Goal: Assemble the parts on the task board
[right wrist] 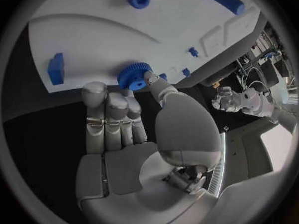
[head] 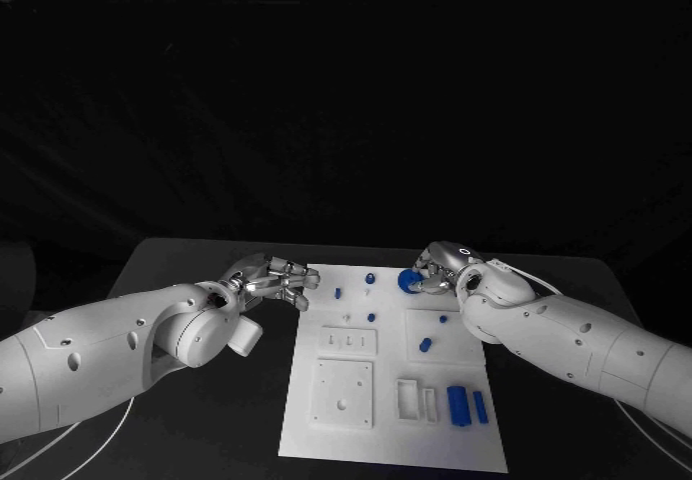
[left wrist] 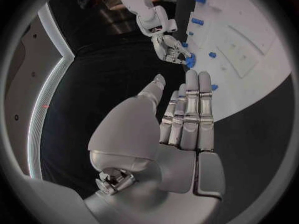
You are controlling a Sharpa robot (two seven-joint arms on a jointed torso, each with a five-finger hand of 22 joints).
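While the right hand (head: 440, 272) pinches a blue gear (right wrist: 132, 75) between thumb and fingers at the far edge of the task board (head: 378, 435), other blue parts (head: 460, 404) lie nearer the robot. Beside the board, the left hand (head: 274, 280) holds nothing, its fingers straight and apart from the thumb.

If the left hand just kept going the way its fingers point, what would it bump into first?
Probably the board: the left hand hovers open beside its far left edge, fingers aimed across it. The nearest part in line looks like a small blue peg, though depth is unclear.

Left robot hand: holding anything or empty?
Empty. The left robot hand has straight fingers with nothing between them, beside the white task board.
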